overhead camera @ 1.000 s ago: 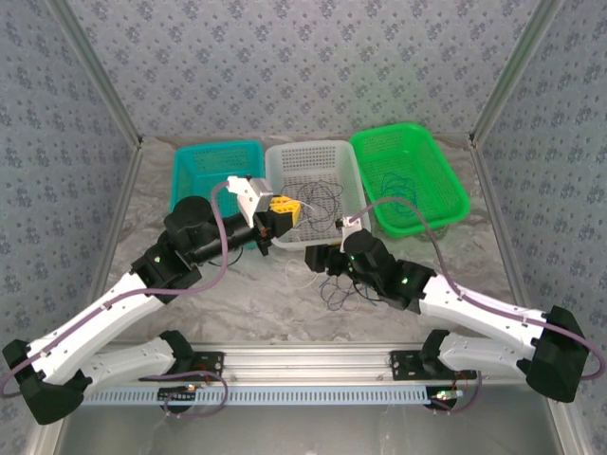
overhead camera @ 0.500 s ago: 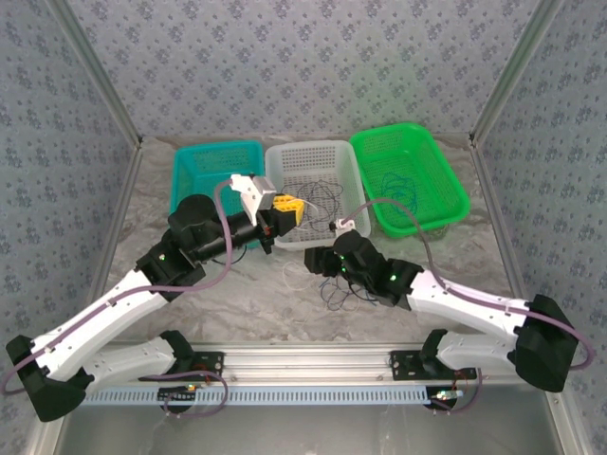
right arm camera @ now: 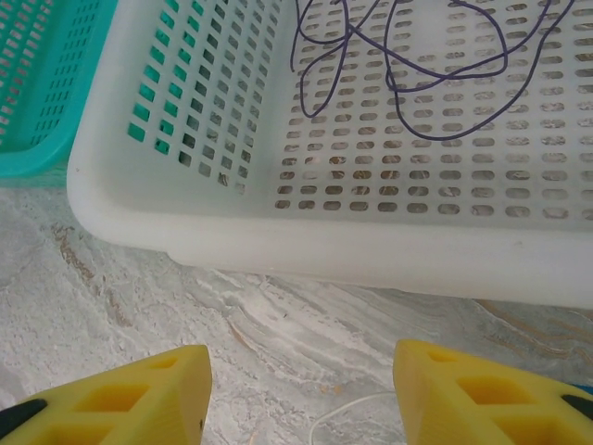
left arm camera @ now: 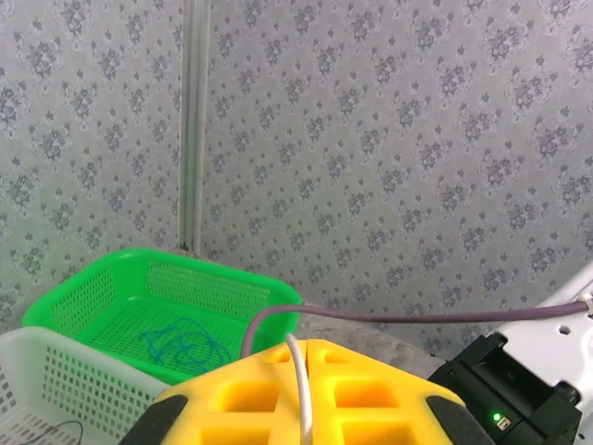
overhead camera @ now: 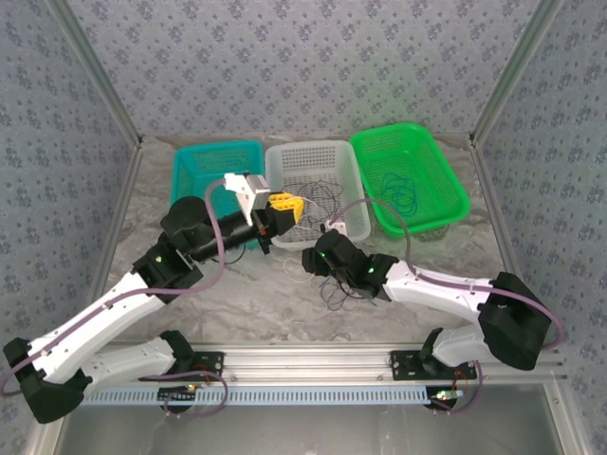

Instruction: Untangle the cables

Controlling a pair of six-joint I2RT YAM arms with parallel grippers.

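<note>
Right claw (right arm camera: 301, 363), spread but narrower than a second ago, has come down and hangs low over the table (right arm camera: 139, 297), the white cable (right arm camera: 345, 408) at bottom centre beneath it. Left claw (left arm camera: 298, 357), unchanged, pinches that white cable, apparently. Purple cables (right arm camera: 408, 93) lie in the white basket (right arm camera: 371, 246), a blue cable (left arm camera: 181, 338) in the green basket (left arm camera: 93, 297). A second grip for pulling strands apart seems near.
</note>
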